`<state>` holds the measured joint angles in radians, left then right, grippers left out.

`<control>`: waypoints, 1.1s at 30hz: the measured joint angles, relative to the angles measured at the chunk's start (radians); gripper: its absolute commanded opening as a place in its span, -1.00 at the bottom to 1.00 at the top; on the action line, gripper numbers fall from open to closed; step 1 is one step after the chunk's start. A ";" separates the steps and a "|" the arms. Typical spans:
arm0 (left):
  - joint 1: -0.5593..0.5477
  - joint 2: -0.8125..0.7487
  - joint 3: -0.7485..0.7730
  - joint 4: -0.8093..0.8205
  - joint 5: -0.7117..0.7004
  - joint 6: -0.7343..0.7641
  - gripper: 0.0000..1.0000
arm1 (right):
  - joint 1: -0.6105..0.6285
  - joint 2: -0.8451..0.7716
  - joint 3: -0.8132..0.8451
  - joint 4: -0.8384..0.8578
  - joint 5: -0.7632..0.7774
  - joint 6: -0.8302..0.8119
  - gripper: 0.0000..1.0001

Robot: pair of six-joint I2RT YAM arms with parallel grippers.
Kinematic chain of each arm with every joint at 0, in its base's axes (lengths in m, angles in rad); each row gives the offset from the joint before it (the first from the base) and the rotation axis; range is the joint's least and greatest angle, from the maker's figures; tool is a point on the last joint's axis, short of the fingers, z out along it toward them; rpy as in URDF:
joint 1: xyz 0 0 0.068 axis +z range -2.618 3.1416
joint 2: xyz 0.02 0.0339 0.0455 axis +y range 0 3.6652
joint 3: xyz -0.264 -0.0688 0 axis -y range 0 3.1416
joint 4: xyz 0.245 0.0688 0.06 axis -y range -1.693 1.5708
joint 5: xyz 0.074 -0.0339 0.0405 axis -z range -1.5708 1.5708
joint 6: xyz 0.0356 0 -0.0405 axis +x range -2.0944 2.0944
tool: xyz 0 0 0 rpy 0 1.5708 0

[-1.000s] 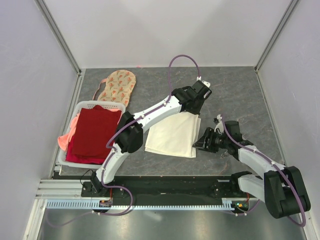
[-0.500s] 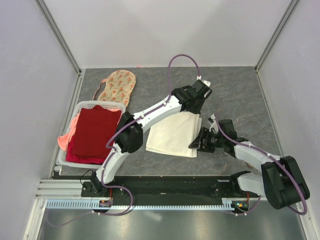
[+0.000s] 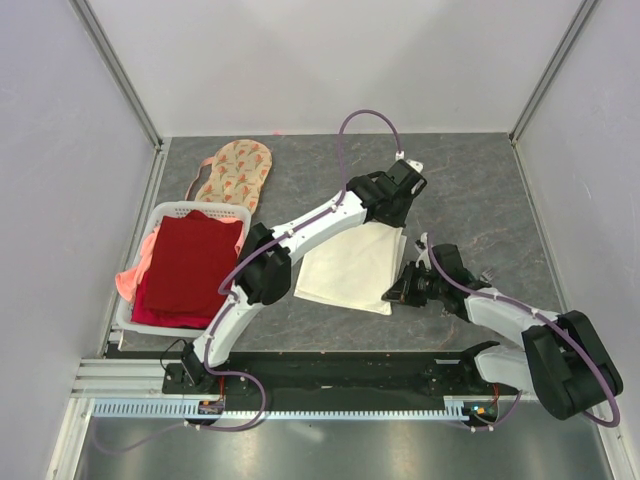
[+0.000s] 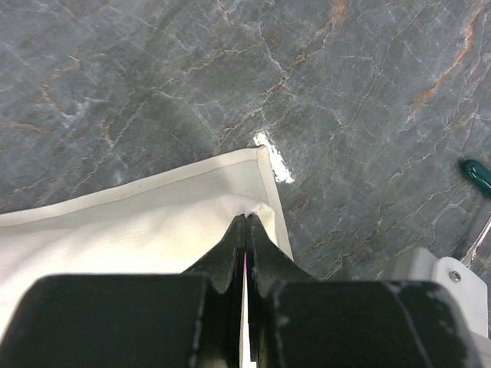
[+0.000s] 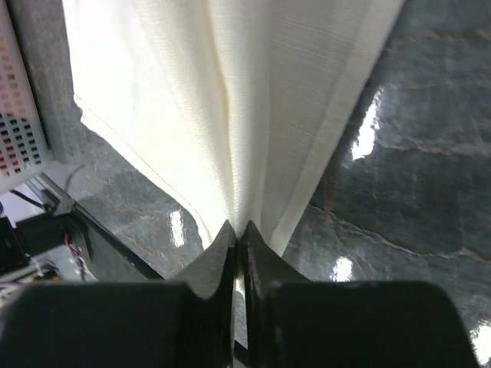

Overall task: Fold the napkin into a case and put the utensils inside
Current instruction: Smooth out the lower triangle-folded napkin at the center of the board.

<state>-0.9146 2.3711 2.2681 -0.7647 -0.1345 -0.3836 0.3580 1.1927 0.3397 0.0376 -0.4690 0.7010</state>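
Note:
The cream-white napkin (image 3: 345, 265) lies flat as a broad rectangle in the middle of the grey table. My left gripper (image 3: 393, 222) is at its far right corner. In the left wrist view that gripper (image 4: 245, 216) is shut on the napkin (image 4: 146, 222) just inside the hemmed corner. My right gripper (image 3: 393, 293) is at the near right corner. In the right wrist view it (image 5: 236, 226) is shut on the napkin (image 5: 230, 92), whose layers fan away from the jaws. The utensils are partly in view.
A white basket (image 3: 200, 208) holding a red cloth (image 3: 185, 265) stands at the left, with a pink cloth (image 3: 125, 282) over its side. A peach floral cloth (image 3: 235, 172) lies behind it. A green-tipped thing (image 4: 477, 175) lies right of the napkin's corner.
My right gripper has slid left onto the napkin's near right corner and shut on it. The left gripper has kept its hold and barely moved.

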 measured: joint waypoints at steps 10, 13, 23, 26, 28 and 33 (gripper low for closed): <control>-0.003 0.064 0.018 0.019 0.043 -0.026 -0.07 | -0.011 -0.005 -0.129 0.160 -0.013 0.116 -0.18; -0.001 0.085 0.044 0.039 0.060 -0.029 0.63 | -0.056 -0.047 -0.122 0.125 -0.046 0.095 0.21; 0.005 -0.102 -0.093 0.049 0.082 -0.032 0.53 | -0.171 -0.054 0.098 -0.215 0.061 -0.093 0.45; 0.007 -0.311 -0.251 0.057 0.078 -0.037 0.43 | -0.173 0.024 0.206 -0.283 0.106 -0.154 0.36; 0.010 -0.454 -0.354 0.075 0.069 -0.041 0.40 | -0.173 0.059 0.244 -0.299 0.118 -0.191 0.36; 0.036 -0.763 -0.659 0.136 0.089 -0.071 0.36 | -0.146 0.072 0.247 -0.339 0.130 -0.232 0.24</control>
<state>-0.8787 1.6077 1.6093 -0.6289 -0.0452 -0.4545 0.2115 1.2652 0.5869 -0.3012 -0.3393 0.4694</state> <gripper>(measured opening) 0.699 0.685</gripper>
